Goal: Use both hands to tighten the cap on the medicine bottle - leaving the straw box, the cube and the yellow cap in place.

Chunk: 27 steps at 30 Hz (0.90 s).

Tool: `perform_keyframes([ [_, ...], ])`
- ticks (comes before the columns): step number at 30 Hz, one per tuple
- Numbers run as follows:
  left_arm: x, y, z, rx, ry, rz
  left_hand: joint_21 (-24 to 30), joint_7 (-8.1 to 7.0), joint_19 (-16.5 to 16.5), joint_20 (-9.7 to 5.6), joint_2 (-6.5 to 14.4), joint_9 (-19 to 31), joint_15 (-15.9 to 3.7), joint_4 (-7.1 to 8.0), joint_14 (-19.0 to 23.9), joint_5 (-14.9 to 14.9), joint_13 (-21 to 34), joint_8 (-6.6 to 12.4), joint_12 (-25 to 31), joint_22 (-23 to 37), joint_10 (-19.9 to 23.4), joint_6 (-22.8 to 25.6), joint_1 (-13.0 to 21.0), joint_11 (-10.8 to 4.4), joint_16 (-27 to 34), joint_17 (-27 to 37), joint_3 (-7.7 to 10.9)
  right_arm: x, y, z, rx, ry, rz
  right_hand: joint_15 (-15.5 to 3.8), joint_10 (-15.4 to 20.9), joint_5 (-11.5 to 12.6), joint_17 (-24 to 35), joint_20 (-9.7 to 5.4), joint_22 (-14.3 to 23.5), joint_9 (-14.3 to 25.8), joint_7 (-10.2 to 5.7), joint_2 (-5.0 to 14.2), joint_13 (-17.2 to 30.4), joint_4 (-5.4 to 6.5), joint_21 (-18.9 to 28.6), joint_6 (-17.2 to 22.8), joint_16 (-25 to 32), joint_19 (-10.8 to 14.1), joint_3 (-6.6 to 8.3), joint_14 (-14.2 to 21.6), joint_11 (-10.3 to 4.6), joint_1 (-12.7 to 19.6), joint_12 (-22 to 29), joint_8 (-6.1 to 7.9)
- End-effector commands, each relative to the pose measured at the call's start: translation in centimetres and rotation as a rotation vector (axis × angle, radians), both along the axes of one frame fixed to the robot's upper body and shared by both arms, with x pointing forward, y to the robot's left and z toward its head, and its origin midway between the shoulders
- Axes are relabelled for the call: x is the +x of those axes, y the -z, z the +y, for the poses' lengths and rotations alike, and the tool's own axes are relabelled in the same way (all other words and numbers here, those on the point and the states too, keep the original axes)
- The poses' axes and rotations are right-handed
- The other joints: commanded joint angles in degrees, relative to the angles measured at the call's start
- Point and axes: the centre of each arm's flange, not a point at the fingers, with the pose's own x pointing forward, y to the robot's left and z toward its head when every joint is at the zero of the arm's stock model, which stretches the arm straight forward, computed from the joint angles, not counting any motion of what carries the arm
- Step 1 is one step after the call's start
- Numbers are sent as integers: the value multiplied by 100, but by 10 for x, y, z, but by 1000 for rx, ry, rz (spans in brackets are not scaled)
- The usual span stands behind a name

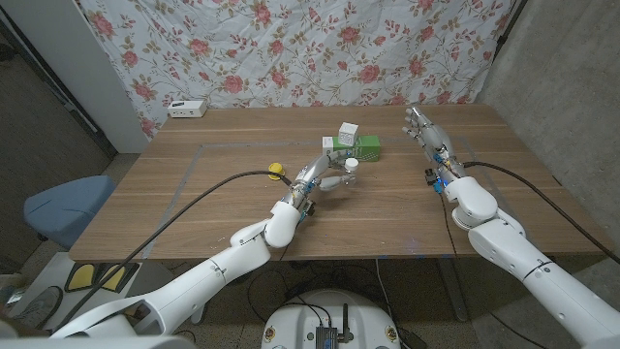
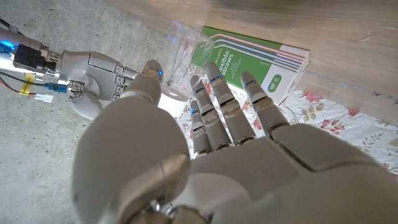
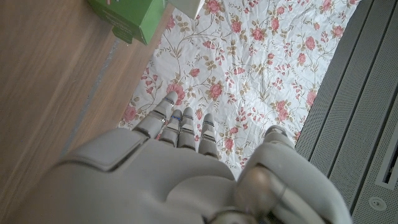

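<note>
The medicine bottle point(image 1: 341, 177) is clear with a white cap point(image 1: 354, 165) and sits tilted in my left hand point(image 1: 315, 180) near the table's middle. In the left wrist view the bottle point(image 2: 178, 57) lies between the thumb and the fingers point(image 2: 214, 93). My right hand point(image 1: 427, 133) is raised to the right of the bottle, well apart from it, fingers spread and holding nothing. Just behind the bottle lies the green straw box point(image 1: 356, 148), with the white cube point(image 1: 348, 130) on top of it. The yellow cap point(image 1: 276, 171) rests left of my left hand.
A white power strip point(image 1: 187, 109) sits at the table's far left edge. A floral cloth point(image 1: 291, 48) hangs behind the table. The straw box point(image 2: 258, 59) is close beyond my left fingers, and its corner point(image 3: 134, 15) shows in the right wrist view.
</note>
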Motion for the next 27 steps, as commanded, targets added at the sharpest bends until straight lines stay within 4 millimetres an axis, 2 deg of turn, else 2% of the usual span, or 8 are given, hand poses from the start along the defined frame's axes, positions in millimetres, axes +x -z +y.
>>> perform_keyframes([
  [1,-1,8,6,-3,-11,-10,26,-10,-58,-54,32,14,-683,12,-29,22,9,7,16,19,192,21,-4,-241,24,31,-19,5,9,4,73,-3,-23,-4,53,61,1,-22,18,11,41,4,19,12,36,63,36,6,12,32,-19,-19,50,44],
  [14,-1,18,12,-3,-13,0,45,-10,-92,-102,40,12,-680,11,-44,27,3,20,36,17,240,47,10,-277,31,30,-68,8,19,11,136,-61,-30,-45,119,67,-9,-49,17,6,76,9,19,1,63,138,57,57,29,78,-32,-26,76,72],
  [18,-1,19,13,-4,-15,-1,49,-10,-99,-97,47,11,-693,12,-46,30,2,19,32,16,227,46,15,-265,34,32,-76,11,20,14,148,-82,-27,-48,85,68,-10,-74,16,5,86,13,19,3,64,102,53,58,33,67,-41,-34,62,57],
  [22,0,20,15,-9,-22,-1,54,-11,-105,-88,40,10,-680,18,-57,29,0,17,27,16,213,44,1,-228,31,32,-95,14,23,15,168,-94,-24,-49,62,70,-11,-84,16,4,22,16,19,6,56,53,49,37,36,49,-34,-47,54,40],
  [23,1,21,15,-8,-23,-1,55,-9,-108,-84,40,10,-679,20,-65,30,0,17,27,16,213,42,-1,-229,26,30,-95,15,24,15,177,-99,-24,-46,50,71,-10,-81,16,3,33,18,19,11,54,40,49,23,37,43,18,-60,51,38],
  [27,3,21,16,-5,-17,-3,53,-8,-127,-131,36,10,-688,15,-87,33,-1,16,27,15,210,43,5,-243,19,28,-100,19,29,15,201,-114,-17,-33,16,73,-9,-76,16,1,78,17,17,18,44,-73,40,-11,37,9,-1,-84,40,2],
])
